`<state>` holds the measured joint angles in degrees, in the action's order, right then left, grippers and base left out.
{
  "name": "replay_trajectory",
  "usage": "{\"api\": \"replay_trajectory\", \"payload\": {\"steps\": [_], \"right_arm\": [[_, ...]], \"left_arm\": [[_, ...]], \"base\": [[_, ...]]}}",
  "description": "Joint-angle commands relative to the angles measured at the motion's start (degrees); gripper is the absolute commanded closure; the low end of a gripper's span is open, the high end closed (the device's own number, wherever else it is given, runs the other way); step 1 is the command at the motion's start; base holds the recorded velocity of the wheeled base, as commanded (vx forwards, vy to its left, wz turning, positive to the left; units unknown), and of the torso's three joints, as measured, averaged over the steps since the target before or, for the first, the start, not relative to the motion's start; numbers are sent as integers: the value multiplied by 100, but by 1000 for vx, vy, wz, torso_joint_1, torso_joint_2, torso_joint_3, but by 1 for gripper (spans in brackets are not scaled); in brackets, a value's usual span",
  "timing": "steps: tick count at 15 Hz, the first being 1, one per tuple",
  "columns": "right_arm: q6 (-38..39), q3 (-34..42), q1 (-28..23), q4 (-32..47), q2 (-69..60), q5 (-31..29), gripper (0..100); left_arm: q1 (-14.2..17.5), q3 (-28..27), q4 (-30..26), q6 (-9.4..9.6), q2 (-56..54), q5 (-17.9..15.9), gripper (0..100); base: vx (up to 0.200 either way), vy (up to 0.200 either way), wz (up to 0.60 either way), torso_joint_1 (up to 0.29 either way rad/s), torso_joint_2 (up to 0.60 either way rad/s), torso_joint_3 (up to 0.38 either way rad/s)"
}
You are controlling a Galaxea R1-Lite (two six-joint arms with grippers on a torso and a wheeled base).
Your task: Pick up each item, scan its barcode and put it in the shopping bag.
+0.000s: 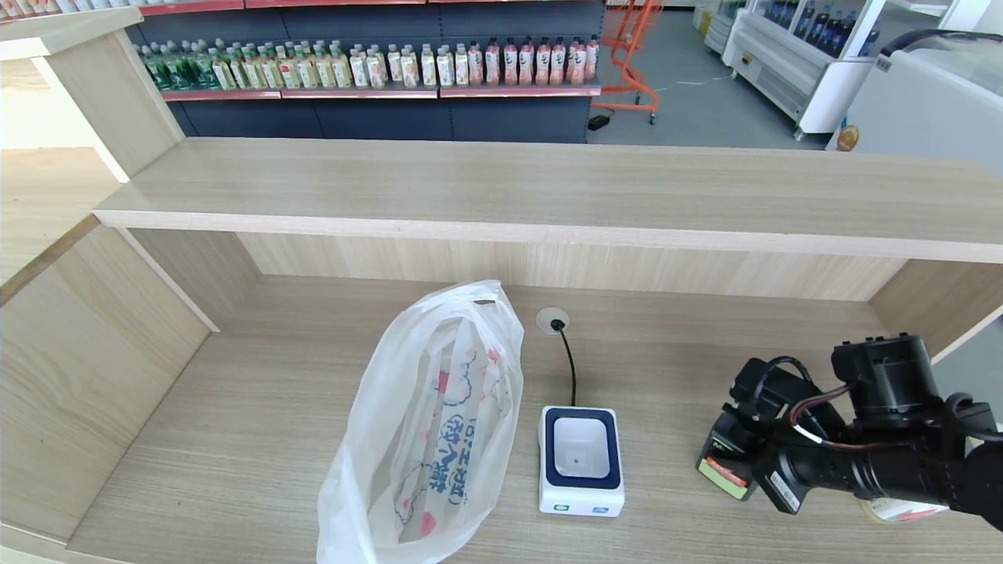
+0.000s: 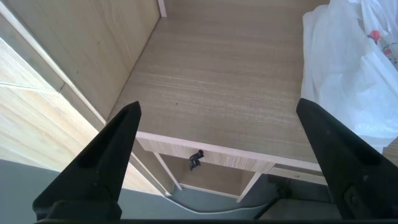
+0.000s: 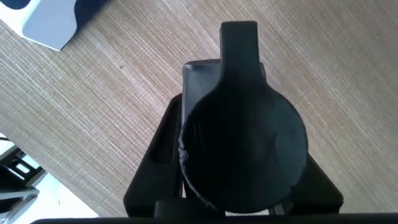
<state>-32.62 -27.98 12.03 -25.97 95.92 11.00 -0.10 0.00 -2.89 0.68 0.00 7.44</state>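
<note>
We log the right gripper pinching a dark, round-ended item with green-red label, held low, we judge, for scanning: white-and-blue box scanner just beside it, translucent plastic shopping bag beyond. Left gripper spread, beside the bag.

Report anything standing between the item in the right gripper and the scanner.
Nothing visible does. Only bare countertop lies between the dark item in the right gripper and the barcode scanner; the shopping bag lies beyond the scanner, toward the robot's left.
</note>
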Motion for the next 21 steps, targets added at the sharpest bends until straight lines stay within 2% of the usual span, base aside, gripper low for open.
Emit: {"api": "replay_trajectory", "payload": {"steps": [1, 2, 3, 4, 5, 7, 8, 10, 11, 13, 15, 18, 21], "right_arm": [[212, 47, -17, -14, -565, 8, 100], [845, 56, -17, -14, -1356, -1, 100], [959, 170, -25, -14, -1796, -19, 100], [836, 372, -17, -5, -2261, -54, 100], [274, 477, -17, 30, -2657, -45, 100], [-1853, 513, -175, 206, -3193, 25, 100], [-2319, 513, -184, 197, -3193, 148, 100], [-3417, 574, -192, 206, -3114, 764, 100], [-4296, 574, -184, 206, -3026, 1344, 100], [-6590, 521, -175, 197, -2701, 2196, 100], [-8673, 337, 80, 39, -2446, 2557, 100], [-10484, 328, 686, -251, -1831, 2873, 100], [-11143, 196, 1284, -822, -1611, 3805, 100]], "left_arm": [[1, 0, -1, 2, 9, 3, 0], [1, 0, -1, 2, 9, 3, 0], [1, 0, -1, 2, 9, 3, 0], [1, 0, -1, 2, 9, 3, 0], [1, 0, -1, 2, 9, 3, 0], [1, 0, -1, 2, 9, 3, 0], [1, 0, -1, 2, 9, 3, 0], [1, 0, -1, 2, 9, 3, 0], [1, 0, -1, 2, 9, 3, 0], [1, 0, -1, 2, 9, 3, 0], [1, 0, -1, 2, 9, 3, 0], [1, 0, -1, 2, 9, 3, 0], [1, 0, -1, 2, 9, 3, 0]], "base": [[0, 0, 0, 0, 0, 0], [0, 0, 0, 0, 0, 0], [0, 0, 0, 0, 0, 0], [0, 0, 0, 0, 0, 0], [0, 0, 0, 0, 0, 0], [0, 0, 0, 0, 0, 0], [0, 0, 0, 0, 0, 0], [0, 0, 0, 0, 0, 0], [0, 0, 0, 0, 0, 0], [0, 0, 0, 0, 0, 0], [0, 0, 0, 0, 0, 0], [0, 0, 0, 0, 0, 0], [0, 0, 0, 0, 0, 0]]}}
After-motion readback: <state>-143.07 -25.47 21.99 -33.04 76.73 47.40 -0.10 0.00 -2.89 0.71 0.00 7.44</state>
